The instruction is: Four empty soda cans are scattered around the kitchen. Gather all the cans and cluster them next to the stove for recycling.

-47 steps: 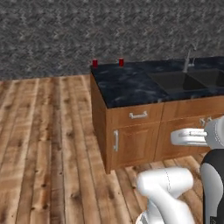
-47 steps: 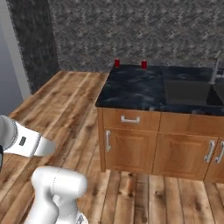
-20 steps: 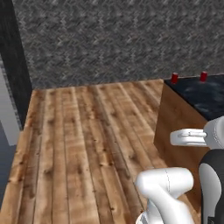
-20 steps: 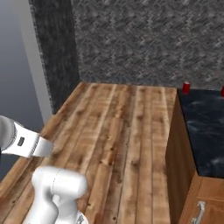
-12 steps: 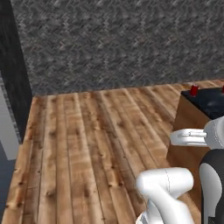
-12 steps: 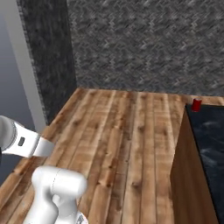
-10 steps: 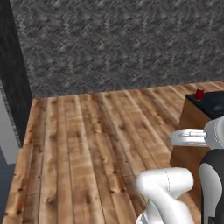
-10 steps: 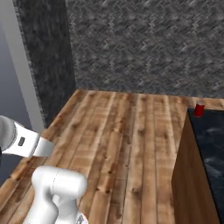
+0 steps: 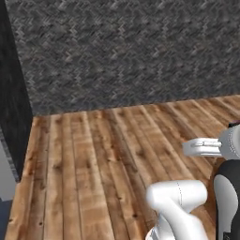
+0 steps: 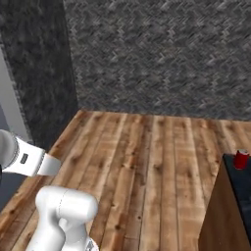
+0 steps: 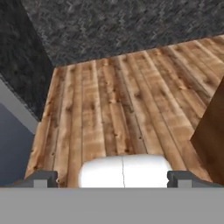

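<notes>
Wood floor (image 9: 93,154) takes up most of the scene, plank boards running to a dark speckled wall (image 10: 162,63). No stove in sight from here.

Counter (image 10: 230,206), right base view: dark top, brown wood side, lower right corner. One corner only.

Soda can (image 10: 240,159): one counted, red with a grey top, upright at the far corner of the counter top. In the left base view a dark-and-red sliver sits at the right edge above the arm; too small to say whether it is the same can. Three others unaccounted for.

Handling, as a judgement: empty, so very light and easy to tip; thin wall, likely to dent under a hard squeeze; smooth and a bit slippery. Best taken around the body at mid-height, fingers on opposite sides, from the side or from above, with gentle closing.

Gripper (image 11: 117,179), hand view: two dark fingertips (image 11: 41,178) stand far apart at the bottom, jaws spread wide, nothing between them. Well apart from the can.
</notes>
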